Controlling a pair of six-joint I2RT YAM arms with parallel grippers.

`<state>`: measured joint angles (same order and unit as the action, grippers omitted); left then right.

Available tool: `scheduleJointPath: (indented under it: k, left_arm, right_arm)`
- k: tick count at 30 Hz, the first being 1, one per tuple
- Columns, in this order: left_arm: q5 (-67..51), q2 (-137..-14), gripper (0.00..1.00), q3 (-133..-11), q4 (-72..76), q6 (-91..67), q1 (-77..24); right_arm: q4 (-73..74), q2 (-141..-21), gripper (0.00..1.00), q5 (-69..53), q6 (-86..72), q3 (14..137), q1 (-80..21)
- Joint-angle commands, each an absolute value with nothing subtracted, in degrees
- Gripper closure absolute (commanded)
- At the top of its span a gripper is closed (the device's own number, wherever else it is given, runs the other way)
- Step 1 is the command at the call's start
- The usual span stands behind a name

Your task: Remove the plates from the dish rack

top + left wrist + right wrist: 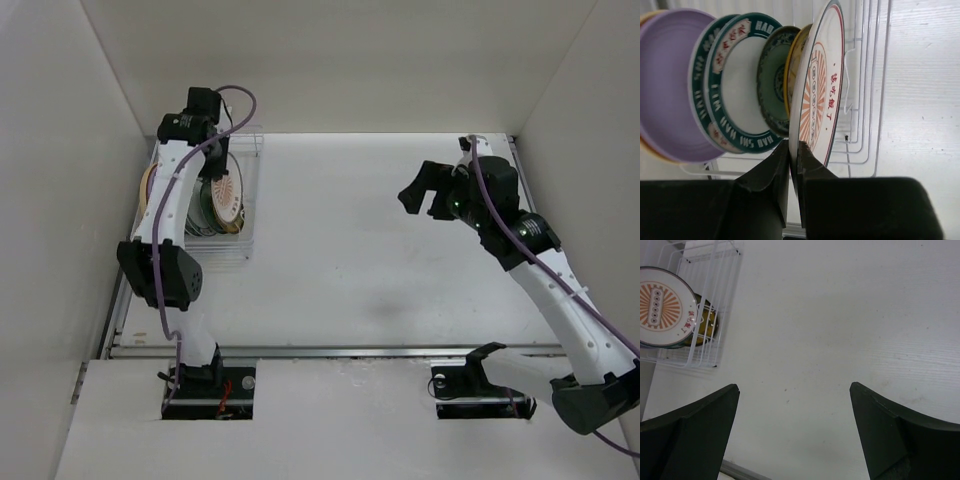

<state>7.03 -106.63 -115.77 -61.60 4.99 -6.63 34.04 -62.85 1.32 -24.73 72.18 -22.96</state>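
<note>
The dish rack (pixel 866 105) of thin white wire stands at the table's far left (pixel 249 225). Several plates stand upright in it. From left to right in the left wrist view they are a purple-backed plate (pixel 670 85), a white plate with a teal rim (pixel 737 87), a teal plate (pixel 771 82), a mustard-yellow plate (pixel 794 60) and a white plate with an orange sunburst (pixel 822 85). My left gripper (pixel 794 152) is shut on the sunburst plate's top rim, one finger on each face. My right gripper (pixel 795 395) (pixel 420 195) hangs open over bare table, far right of the rack.
White walls enclose the table, and the left wall runs close beside the rack. A metal rail (pixel 340 350) runs along the near edge by the arm bases. The right wrist view shows the sunburst plate (pixel 662 307) and the rack (pixel 715 295) at its top left.
</note>
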Motion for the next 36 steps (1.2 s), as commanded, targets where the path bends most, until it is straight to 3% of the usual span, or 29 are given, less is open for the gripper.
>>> scheduleJointPath:
  k: [1, 9, 17, 26, 29, 30, 33, 34, 36]
  left_arm:
    - [0.62, -95.91, 1.0, -116.47, -60.3, 6.06, -7.21]
    - [-7.72, -89.66, 1.0, -116.46, -58.89, 7.11, -7.21]
    - [-42.16, -89.65, 1.0, -112.6, -69.78, 19.59, -10.63]
    - [-48.87, -91.93, 1.0, -110.39, -71.81, 20.83, -14.5]
    - [-51.24, -92.98, 1.0, -110.39, -72.86, 21.36, -14.5]
    - [-51.24, -92.99, 1.0, -110.39, -72.86, 21.36, -15.02]
    - [-50.36, -94.21, 1.0, -109.86, -71.38, 19.26, -15.03]
    - [-49.75, -94.22, 1.0, -109.86, -70.85, 18.73, -15.03]
    - [-48.0, -94.92, 1.0, -109.86, -70.14, 16.88, -15.03]
  right_arm:
    - [30.77, -61.79, 0.02, -2.1, -23.38, 72.16, -23.2]
    - [17.07, -63.19, 0.0, -21.6, -24.85, 69.53, -23.2]
    - [-2.72, -72.76, 0.0, -38.76, -32.26, 66.01, -23.82]
    - [-3.34, -82.53, 0.03, -44.21, -32.17, 68.3, -27.33]
    - [-4.56, -84.02, 0.22, -44.38, -32.17, 67.59, -28.92]
    - [-5.27, -84.55, 0.36, -45.25, -32.17, 67.59, -29.44]
    - [-5.8, -85.87, 0.67, -47.54, -32.17, 67.59, -29.97]
    - [-5.8, -86.48, 0.86, -47.55, -32.69, 67.59, -29.97]
    - [-5.8, -86.48, 1.0, -47.55, -32.7, 67.59, -29.97]
